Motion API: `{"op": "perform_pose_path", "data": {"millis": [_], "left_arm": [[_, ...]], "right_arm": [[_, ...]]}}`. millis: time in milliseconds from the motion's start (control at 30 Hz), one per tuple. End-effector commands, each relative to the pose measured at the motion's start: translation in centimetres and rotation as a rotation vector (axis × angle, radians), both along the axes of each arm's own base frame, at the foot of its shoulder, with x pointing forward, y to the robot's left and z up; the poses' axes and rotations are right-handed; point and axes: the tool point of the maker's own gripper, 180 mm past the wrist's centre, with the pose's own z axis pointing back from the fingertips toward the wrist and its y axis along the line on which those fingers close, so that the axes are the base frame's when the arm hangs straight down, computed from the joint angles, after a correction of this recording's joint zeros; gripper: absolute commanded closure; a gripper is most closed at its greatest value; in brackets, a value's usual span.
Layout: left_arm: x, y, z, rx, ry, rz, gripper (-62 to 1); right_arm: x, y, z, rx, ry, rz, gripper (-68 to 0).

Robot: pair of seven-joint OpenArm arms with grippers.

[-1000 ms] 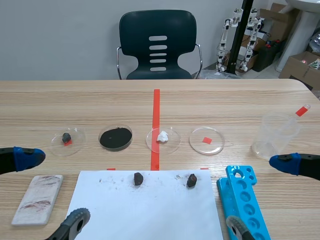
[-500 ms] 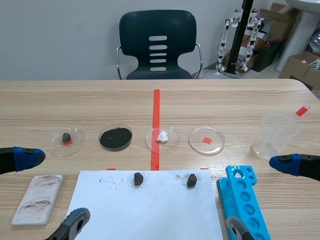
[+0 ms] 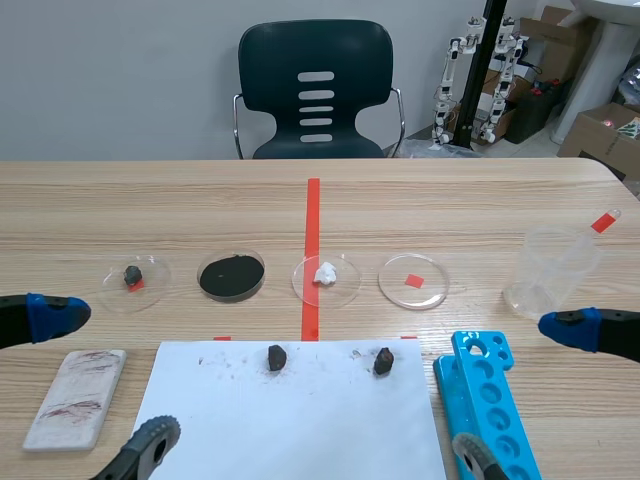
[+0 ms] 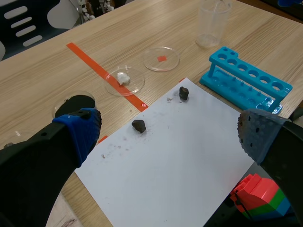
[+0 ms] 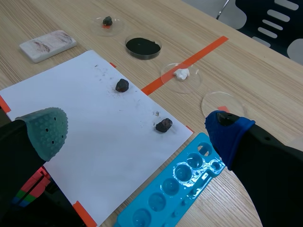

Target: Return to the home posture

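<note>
Left gripper (image 4: 168, 135) and right gripper (image 5: 136, 130) were wide open, empty. The table (image 3: 200, 200) held four petri dishes (image 3: 395, 287), two dark stones (image 3: 277, 357) on one white sheet (image 3: 300, 420), one blue rack (image 3: 495, 400), one beaker (image 3: 550, 270).

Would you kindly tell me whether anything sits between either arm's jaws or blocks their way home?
Nothing visible does: left jaws and right jaws stand open, empty, clear of the white paper sheet, dark stones and blue plastic rack.

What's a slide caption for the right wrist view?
Right tool open; ahead of it, white paper with two dark rocks, blue tube rack beside the paper.
</note>
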Motion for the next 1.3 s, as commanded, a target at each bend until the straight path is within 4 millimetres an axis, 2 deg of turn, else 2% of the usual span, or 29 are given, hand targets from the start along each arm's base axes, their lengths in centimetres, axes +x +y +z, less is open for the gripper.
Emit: {"op": "perform_pose_path", "data": {"millis": [0,1267], "left_arm": [[0.28,0.06,0.58,-0.012,-0.022,0.007,-60.5],[0.28,0.06,0.59,-0.013,-0.022,0.007,-60.5]], "right_arm": [[0.26,0.23,0.78,0.024,-0.022,-0.001,-60.6],[0.22,0.10,0.31,0.006,-0.003,-0.004,-60.6]]}}
